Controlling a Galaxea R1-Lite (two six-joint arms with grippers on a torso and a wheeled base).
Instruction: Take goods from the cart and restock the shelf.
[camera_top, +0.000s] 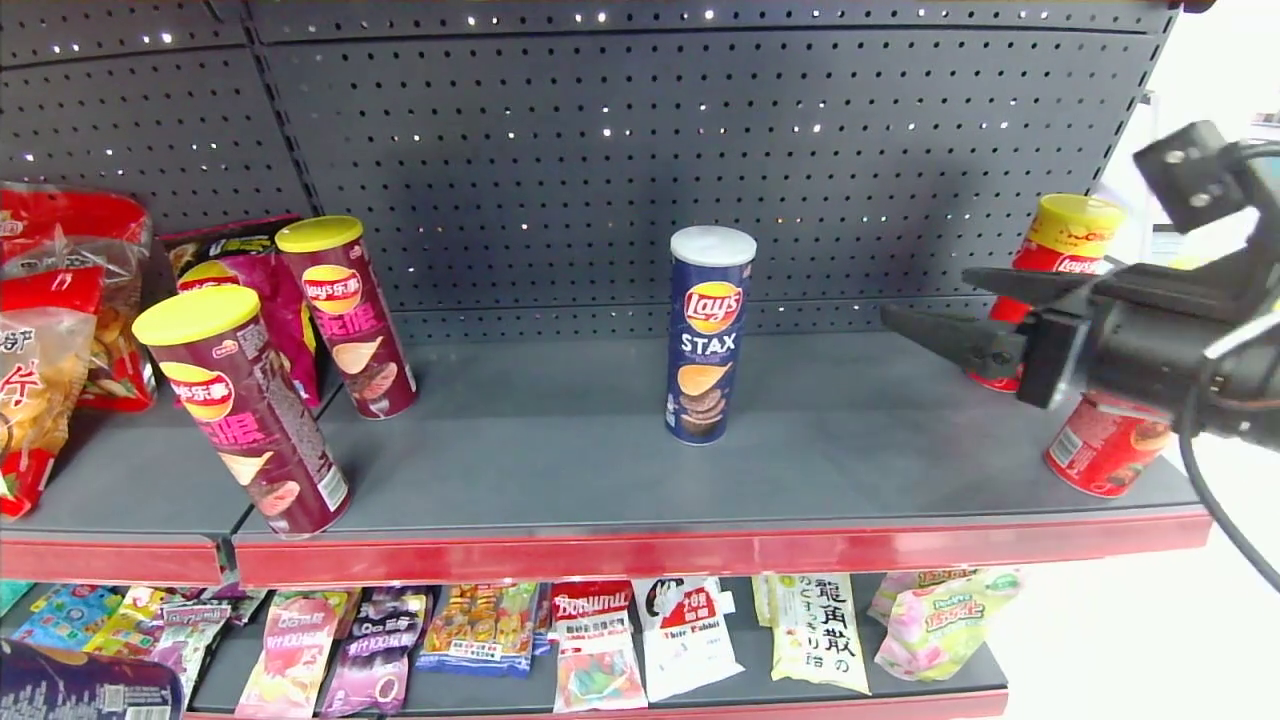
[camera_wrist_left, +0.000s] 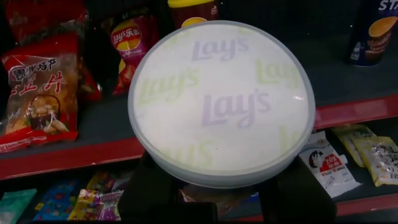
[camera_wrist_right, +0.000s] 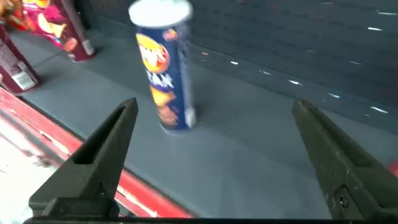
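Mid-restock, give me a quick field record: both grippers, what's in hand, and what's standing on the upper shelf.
left gripper: shut on white-lidded can, held before the shelves
right gripper: open, empty, at the right end of the upper shelf
blue can: upright, mid-shelf, alone
maroon cans: two, left end
red cans: two, right end, by right gripper

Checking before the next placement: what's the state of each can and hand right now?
Blue can: standing, lid on.
Front maroon can: standing, lid on.
Rear maroon can: standing, lid on.
Rear red can: standing, lid on.
Front red can: top hidden.
Right hand: open, empty.
White-lidded can: held, lid on.
Left hand: shut on that can.
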